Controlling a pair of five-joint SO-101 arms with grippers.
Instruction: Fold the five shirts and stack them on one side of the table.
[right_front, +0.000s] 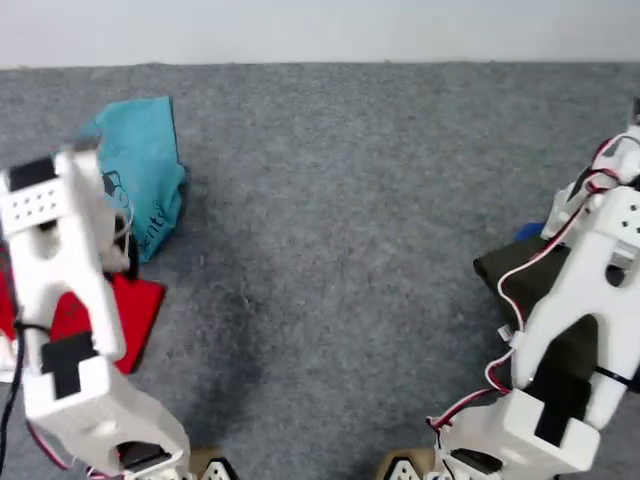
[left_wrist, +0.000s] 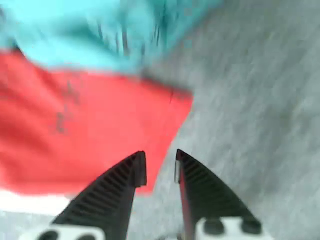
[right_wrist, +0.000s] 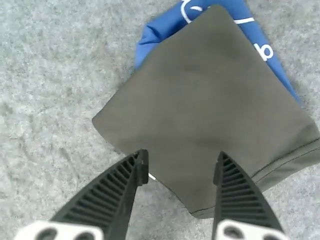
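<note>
Bench (right_front: 350, 250): grey, felt-like surface; shirts lie in two groups, one at each side, well apart.
Left arm (right_front: 70, 290): stands at the left side of the bench, above the left group of shirts.
Left tool (left_wrist: 160, 162): released; the jaws are parted by a narrow gap with nothing between them. It hangs over the near corner of the red shirt, one jaw above the cloth and the other above bare bench.
Red shirt (left_wrist: 85, 130): folded flat at the left front of the bench (right_front: 135, 305), partly hidden by the left arm in the high view.
Teal shirt (right_front: 140, 170): folded, dark print on it, at the left rear. Its edge meets the red shirt and appears to overlap it (left_wrist: 115, 30); that view is blurred.
White strip (left_wrist: 30, 202): pale cloth showing along the red shirt's outer edge; cannot tell what it is.
Right arm (right_front: 580, 330): at the right side of the bench, above the right group.
Right tool (right_wrist: 181, 165): released, jaws wide apart, empty, hanging over the near corner of the dark shirt.
Dark shirt (right_wrist: 210, 110): dark grey-olive, folded to a flat square, at the right side of the bench (right_front: 515, 275).
Blue shirt (right_wrist: 152, 45): white print, lies under the dark shirt and is mostly covered by it; one end sticks out past the far edge (right_front: 530, 232).
</note>
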